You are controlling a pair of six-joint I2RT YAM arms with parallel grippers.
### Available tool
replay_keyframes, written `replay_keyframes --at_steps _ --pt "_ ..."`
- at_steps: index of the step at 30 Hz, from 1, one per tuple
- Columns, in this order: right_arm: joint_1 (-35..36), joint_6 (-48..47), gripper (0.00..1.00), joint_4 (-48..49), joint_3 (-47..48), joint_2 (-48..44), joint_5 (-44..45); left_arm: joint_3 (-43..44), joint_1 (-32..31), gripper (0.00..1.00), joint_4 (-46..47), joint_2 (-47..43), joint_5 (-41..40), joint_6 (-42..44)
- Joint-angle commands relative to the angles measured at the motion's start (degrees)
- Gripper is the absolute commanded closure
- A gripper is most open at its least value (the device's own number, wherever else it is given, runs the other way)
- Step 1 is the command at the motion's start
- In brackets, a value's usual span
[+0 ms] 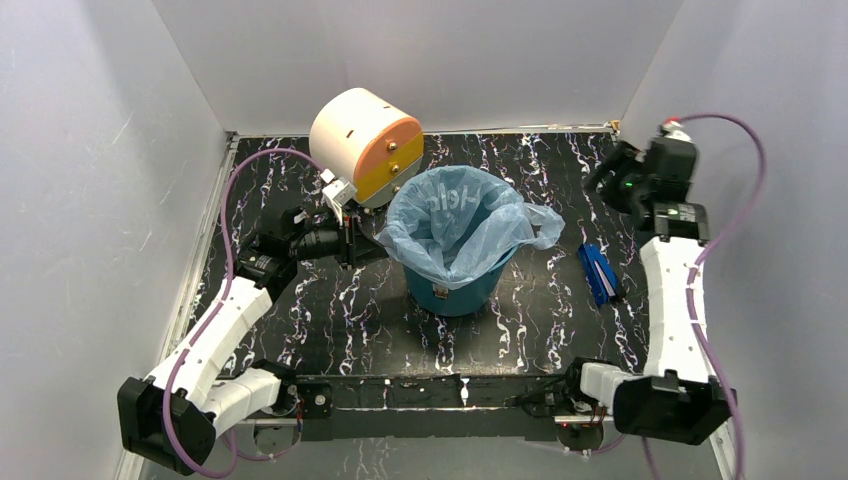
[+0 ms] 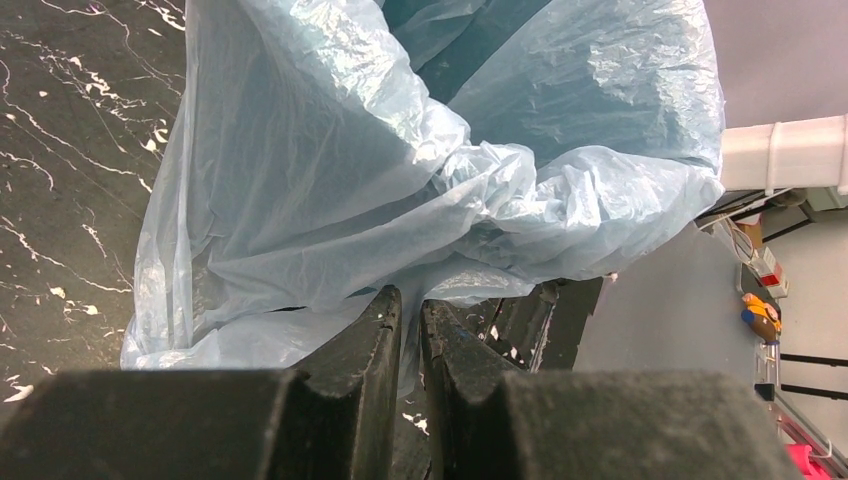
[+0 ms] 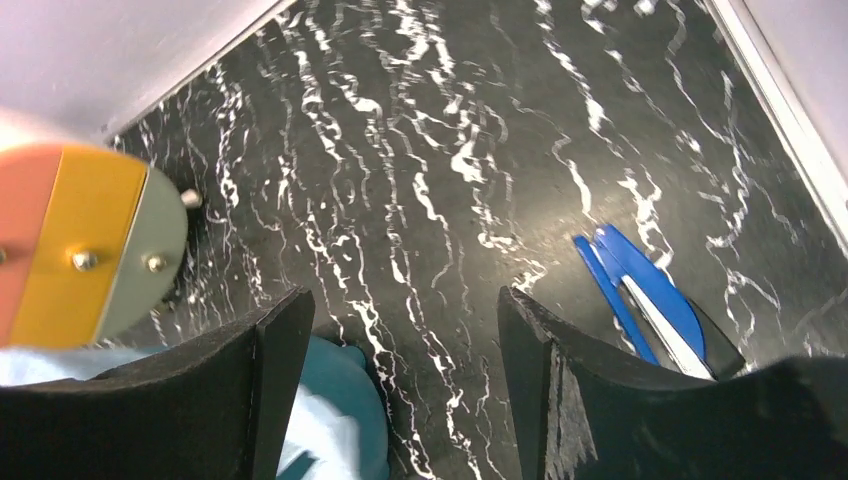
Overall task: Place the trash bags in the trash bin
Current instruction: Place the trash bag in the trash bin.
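**Liner seated in bin, left claw pinning its edge**

The thin, translucent pale blue plastic trash bag (image 1: pixel 455 215) sits inside the round teal plastic trash bin (image 1: pixel 462 296), its mouth folded out over the rim. The left gripper (image 2: pixel 410 335) is pinched together on a fold at the bin's left side, apparently to keep the liner spread. The right gripper (image 3: pixel 400 315) hangs well apart, jaws wide and empty.

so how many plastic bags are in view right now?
1. The thin pale blue translucent plastic bag sits in the round teal plastic bin, mouth draped over its rim; the left gripper pinches its edge. Others could be hidden inside.
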Motion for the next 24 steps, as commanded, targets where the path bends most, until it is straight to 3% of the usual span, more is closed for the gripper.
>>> replay_keyframes --at_steps 1,8,12,20,24 --pt "-14.9 3.8 0.23 2.2 -2.8 -2.7 -30.8 -1.0 -0.2 0.87 0.4 -3.0 0.2 0.6" --pt "-15.6 16.8 0.23 -1.1 -10.6 -15.1 -28.5 -0.6 -0.2 0.87 0.4 -2.4 0.3 0.9" --pt "-15.3 23.4 0.25 -1.0 -18.5 -17.2 -37.5 -0.6 -0.2 0.87 0.4 -2.0 0.3 0.8" --pt "-13.3 21.7 0.26 0.3 -19.0 -18.4 -43.4 -1.3 -0.2 0.87 0.5 -2.8 0.3 0.5" --pt "-11.7 24.9 0.35 1.9 -21.3 -17.9 -49.9 -1.0 -0.2 0.87 0.5 -2.4 0.5 0.5"
